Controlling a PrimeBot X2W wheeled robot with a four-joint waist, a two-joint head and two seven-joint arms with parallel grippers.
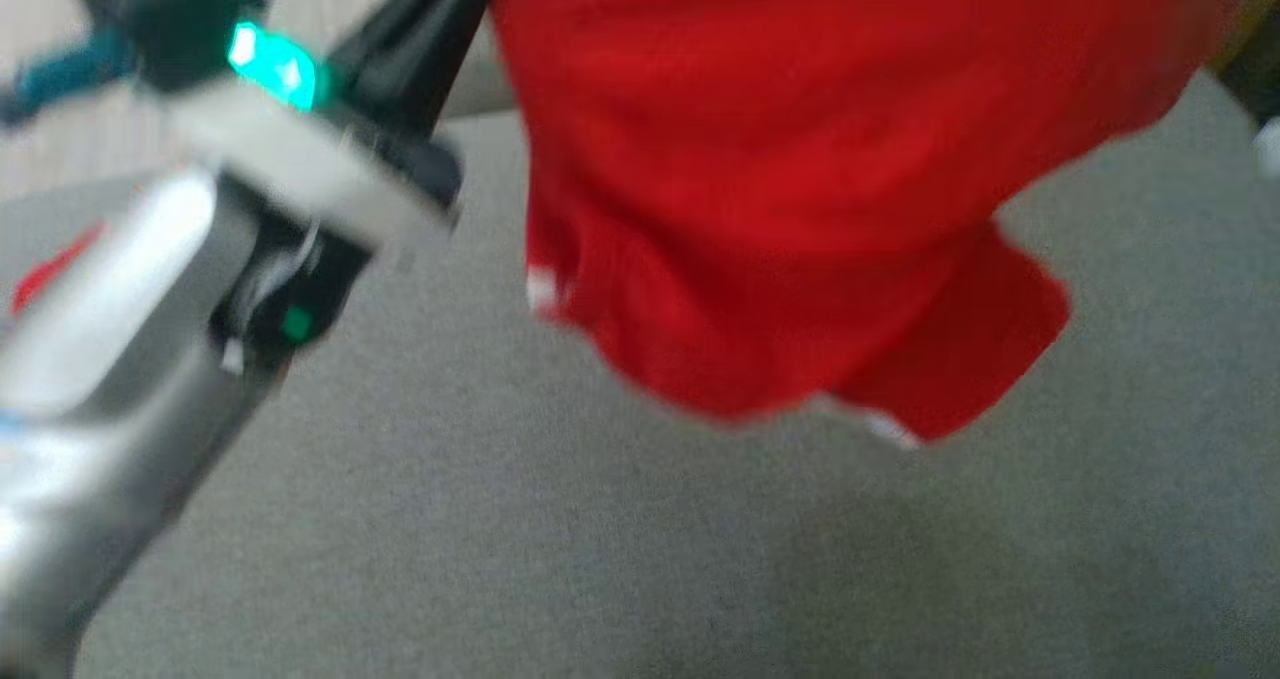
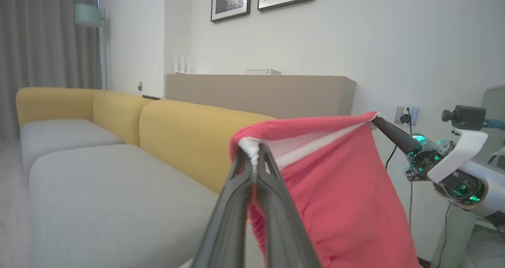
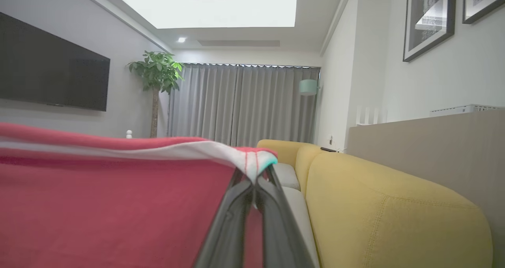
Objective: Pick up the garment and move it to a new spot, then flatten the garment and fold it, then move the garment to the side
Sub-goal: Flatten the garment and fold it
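up above the grey sofa seat point(image 1: 500, 519), the left end effector point(image 2: 254, 159) is pinched tight on a white-hemmed corner of the red garment point(image 2: 339, 189), and the right end effector point(image 3: 254, 179) is clamped on the other corner, so the cloth hangs stretched between them.

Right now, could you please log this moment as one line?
left gripper: shut on red fabric garment | right gripper: shut on it | garment: hanging over grey fabric sofa seat

Red garment point(image 1: 800, 159) spans between left hand point(image 2: 254, 152) and right hand point(image 3: 255, 179); beneath them grey sofa seat point(image 1: 500, 519) lies bare, yellow backrest point(image 3: 386, 205) beside.
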